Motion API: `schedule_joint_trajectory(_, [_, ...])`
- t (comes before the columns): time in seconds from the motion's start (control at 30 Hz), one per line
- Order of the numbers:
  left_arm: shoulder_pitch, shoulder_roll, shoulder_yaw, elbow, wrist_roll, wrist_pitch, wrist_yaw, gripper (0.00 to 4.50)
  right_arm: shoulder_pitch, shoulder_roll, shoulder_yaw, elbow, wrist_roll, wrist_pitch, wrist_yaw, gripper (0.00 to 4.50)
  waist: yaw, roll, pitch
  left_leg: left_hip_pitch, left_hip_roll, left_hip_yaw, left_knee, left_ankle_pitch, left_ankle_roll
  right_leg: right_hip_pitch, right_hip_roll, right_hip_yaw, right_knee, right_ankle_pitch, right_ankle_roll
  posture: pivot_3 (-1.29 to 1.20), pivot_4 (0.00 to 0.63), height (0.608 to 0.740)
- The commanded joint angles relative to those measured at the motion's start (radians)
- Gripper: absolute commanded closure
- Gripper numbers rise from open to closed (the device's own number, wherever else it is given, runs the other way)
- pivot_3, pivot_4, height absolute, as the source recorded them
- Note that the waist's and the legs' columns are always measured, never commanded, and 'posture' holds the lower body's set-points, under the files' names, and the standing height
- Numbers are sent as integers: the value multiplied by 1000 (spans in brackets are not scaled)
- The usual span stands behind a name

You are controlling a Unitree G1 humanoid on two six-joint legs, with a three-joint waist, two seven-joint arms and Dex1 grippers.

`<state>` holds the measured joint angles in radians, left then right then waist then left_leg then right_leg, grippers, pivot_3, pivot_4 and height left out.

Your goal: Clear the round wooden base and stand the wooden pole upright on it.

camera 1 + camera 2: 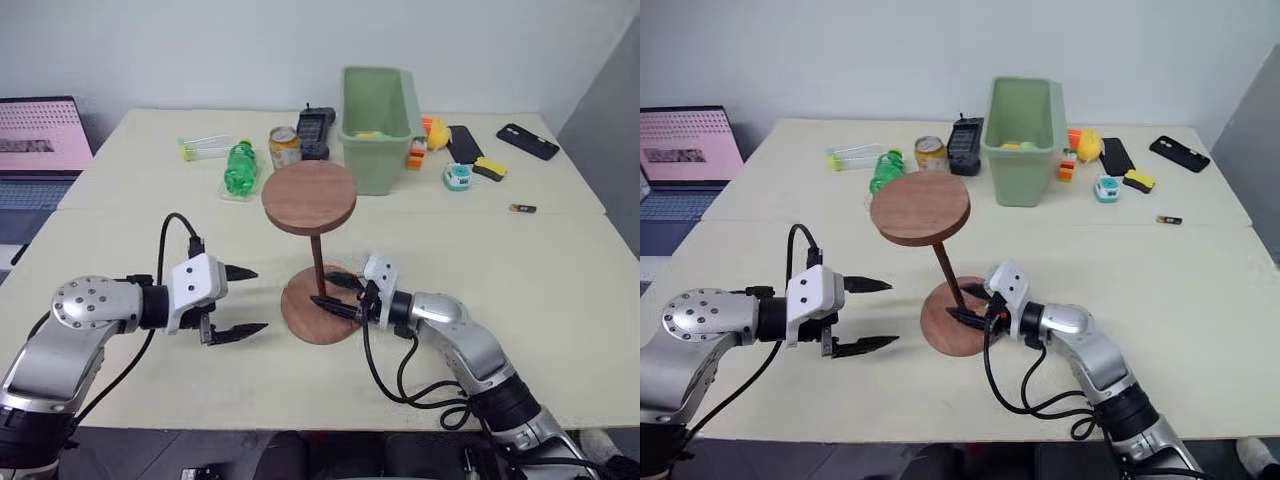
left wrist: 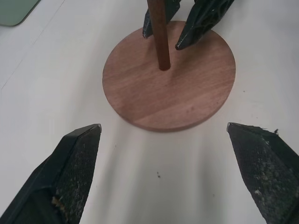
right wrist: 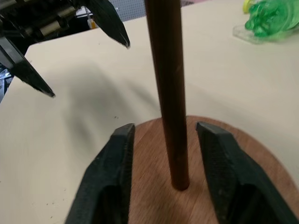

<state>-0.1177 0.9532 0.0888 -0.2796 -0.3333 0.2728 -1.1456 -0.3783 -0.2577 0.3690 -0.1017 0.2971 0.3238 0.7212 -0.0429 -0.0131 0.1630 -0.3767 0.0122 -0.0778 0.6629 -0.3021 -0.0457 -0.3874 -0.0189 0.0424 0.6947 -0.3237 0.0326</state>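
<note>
Nearest, on the cream table [image 1: 120, 385]: left gripper [image 1: 240, 302], two black fingers spread wide apart, holding nothing, hovering just beside the round wooden base [image 1: 322, 306], a flat reddish-brown disc lying near the front middle of the tabletop. Right gripper [image 1: 338, 295] low over the base from the other side, black fingers [image 3: 112, 177] parted, one on each side of the rod's foot, a visible gap between pads and wood, so not clamped. Standing on the base's centre: the wooden pole [image 1: 317, 262], a thin dark-brown rod, leaning slightly in the right eye view, round reddish-brown disc at its upper end. Nothing else resting on the base.

Farther back: green plastic bottle [image 1: 239, 167] lying on its side, gold drink can [image 1: 285, 146], black handheld device [image 1: 315, 133], pale green rectangular bin [image 1: 380, 125]. To the right of the bin, small orange and yellow items [image 1: 427, 138], a black phone [image 1: 528, 141]. Open laptop [image 1: 38, 135] at the far left edge.
</note>
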Motion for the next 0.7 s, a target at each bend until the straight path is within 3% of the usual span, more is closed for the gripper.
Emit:
schedule_joint_trajectory(0.03, [-6,-3,12,-24,-11,-10,4,0,-8,-2,-16,-53,6,-4,24,1441,-3,0,0,-1,0,0,0,0,0,-1,0,0,1,0,0,0,150,740])
schedule_joint_trajectory(0.07, [-6,-7,15,-28,-16,-5,9,0,-6,-18,-12,-60,-4,-9,35,1251,-3,0,0,-3,0,-1,0,0,0,-2,0,-1,0,0,0,0,150,740])
schedule_joint_trajectory(0.3, [-15,-26,46,-48,-58,40,42,0,1,-122,-45,-99,-40,-29,82,1251,4,0,1,-3,-1,-1,1,0,0,-1,0,-2,0,0,0,0,150,740])
schedule_joint_trajectory(0.5, [-4,6,54,-66,-17,86,91,0,56,-311,-133,-207,-13,-38,191,1251,11,0,1,-3,-1,-1,1,0,0,-1,0,-1,0,0,0,0,150,740])
schedule_joint_trajectory(0.6, [11,19,64,-55,1,65,91,0,107,-405,-212,-266,27,-49,248,1251,12,0,2,-3,-1,-1,1,0,0,-1,0,-1,-1,0,0,0,150,740])
schedule_joint_trajectory(0.7, [11,38,94,-24,-3,51,71,0,181,-521,-371,-321,95,-29,295,1251,13,0,2,-3,-1,-1,1,0,0,-1,0,-1,-1,0,0,0,150,740])
